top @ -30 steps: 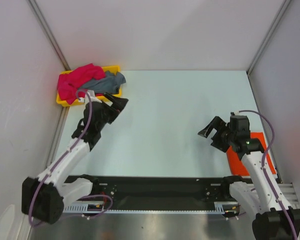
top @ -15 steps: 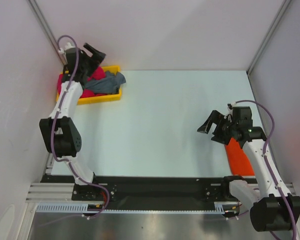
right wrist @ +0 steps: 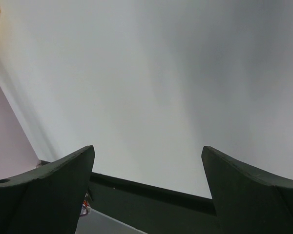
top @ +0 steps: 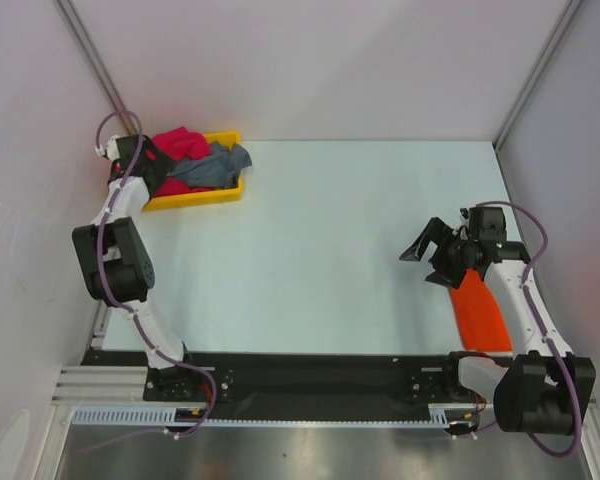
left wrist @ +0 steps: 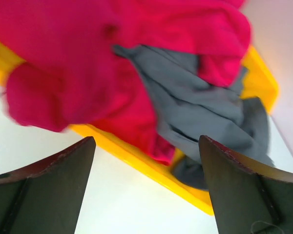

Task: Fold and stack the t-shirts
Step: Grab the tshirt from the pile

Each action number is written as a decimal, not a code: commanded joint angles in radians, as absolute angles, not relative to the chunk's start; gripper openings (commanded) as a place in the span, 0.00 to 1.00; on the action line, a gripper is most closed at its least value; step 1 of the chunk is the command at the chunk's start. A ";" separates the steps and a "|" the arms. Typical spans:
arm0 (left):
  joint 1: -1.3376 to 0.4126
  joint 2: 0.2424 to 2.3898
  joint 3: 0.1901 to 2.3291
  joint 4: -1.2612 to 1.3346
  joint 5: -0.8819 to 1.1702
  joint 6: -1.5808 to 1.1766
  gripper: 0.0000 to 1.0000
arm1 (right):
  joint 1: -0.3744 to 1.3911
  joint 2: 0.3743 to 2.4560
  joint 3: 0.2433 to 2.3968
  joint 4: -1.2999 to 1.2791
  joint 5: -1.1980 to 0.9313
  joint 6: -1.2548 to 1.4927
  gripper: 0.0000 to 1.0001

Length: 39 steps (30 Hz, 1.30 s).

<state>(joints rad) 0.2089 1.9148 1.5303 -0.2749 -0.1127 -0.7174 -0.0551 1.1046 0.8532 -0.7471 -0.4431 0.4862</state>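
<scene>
Cloth from two shirts sits heaped in the yellow tray [top: 205, 196] at the far left corner of the worktop [top: 320, 230]. The crimson-pink shirt [top: 175, 143] is bunched up and spills over the rim. The grey-blue shirt [top: 220, 165] lies crumpled against it and hangs over the tray's right end. Neither shows any fold. The orange-red shirt [top: 480, 312] lies well apart from them, flat on the near right side of the worktop as a narrow strip. It looks folded, though the right arm covers its far end, so I cannot vouch for how neat it is.

At the tray's left end the left pincer [left wrist: 146, 141] is spread wide and holds nothing. In its wrist view pink and grey cloth fill the gap between the fingers, with the yellow rim crossing below. The right pincer [right wrist: 147, 148] is likewise spread and empty, poised over bare worktop near the far end of the orange-red shirt and not touching it.

By my reckoning about a third of the job is done: one shirt appears folded and laid down as the base of a stack. The pink and grey shirts have yet to come out of the tray, be flattened and folded, and go on top of the orange-red one. The left arm seems placed for the first of those picks.
</scene>
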 commanded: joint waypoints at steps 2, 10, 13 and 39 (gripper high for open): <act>0.307 1.850 1.490 -0.245 -0.127 -0.643 0.88 | -0.066 1.123 0.870 -0.721 -0.468 0.517 1.00; 0.364 1.870 1.491 -0.273 -0.161 -0.572 1.00 | -0.072 1.172 0.828 -0.649 -0.497 0.568 1.00; 0.364 1.977 1.626 -0.337 -0.143 -0.561 1.00 | -0.072 1.193 0.828 -0.634 -0.502 0.577 1.00; 0.367 1.890 1.324 0.326 0.354 -0.946 0.00 | -0.071 1.270 0.917 -0.655 -0.613 0.508 1.00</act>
<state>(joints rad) 0.3702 2.0247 1.4147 0.0261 0.1780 -0.7898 -0.0696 1.2636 0.8497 -0.6579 -0.5400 0.5713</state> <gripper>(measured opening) 0.040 0.995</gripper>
